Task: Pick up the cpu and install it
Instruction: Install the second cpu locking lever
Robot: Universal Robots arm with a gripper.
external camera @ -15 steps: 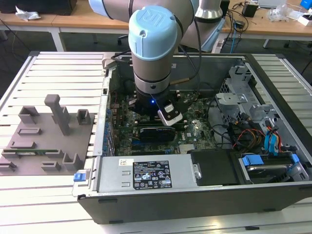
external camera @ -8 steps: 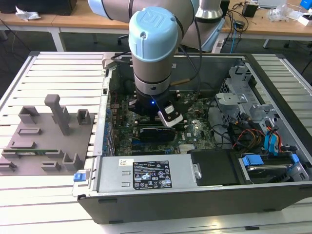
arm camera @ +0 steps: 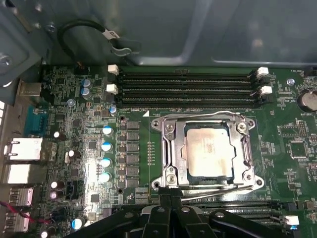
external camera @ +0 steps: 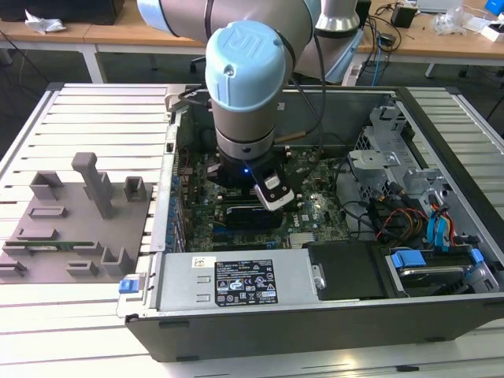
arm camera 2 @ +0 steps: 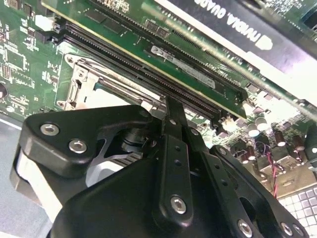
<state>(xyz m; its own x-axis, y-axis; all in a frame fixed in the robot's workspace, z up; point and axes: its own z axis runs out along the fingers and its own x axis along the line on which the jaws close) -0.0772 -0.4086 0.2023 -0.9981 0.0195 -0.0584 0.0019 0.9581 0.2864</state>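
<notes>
In the exterior view, going from its left, a grey fixture plate (external camera: pixel 75 228) lies on the slatted table (external camera: pixel 47 331), with upright blocks on it and a thin green memory stick (external camera: pixel 55 245) lying low among them, partly hidden. To the right stands the open computer case (external camera: pixel 315 315). The arm (external camera: pixel 244 87) reaches down into it, and its blue-capped joint covers much of the motherboard (external camera: pixel 303 209), so the socket area cannot be made out there. At the exterior view's right, drive bays (external camera: pixel 394 169) and blue cables (external camera: pixel 437 228) fill the case's end.

In the first wrist view the cpu (arm camera: pixel 208 148) sits in its socket (arm camera: pixel 166 148), pale metal top up, inside the silvery frame, between the memory slots (arm camera: pixel 188 87) and the gripper (arm camera: pixel 171 196). The gripper's black linkage is cut off at the frame edge; its fingers appear pressed together just beside the socket's edge, holding nothing, though the tips are hard to see. In the second wrist view the linkage blocks most of the socket, and a black card (arm camera 2: pixel 237 29) runs past it.
</notes>
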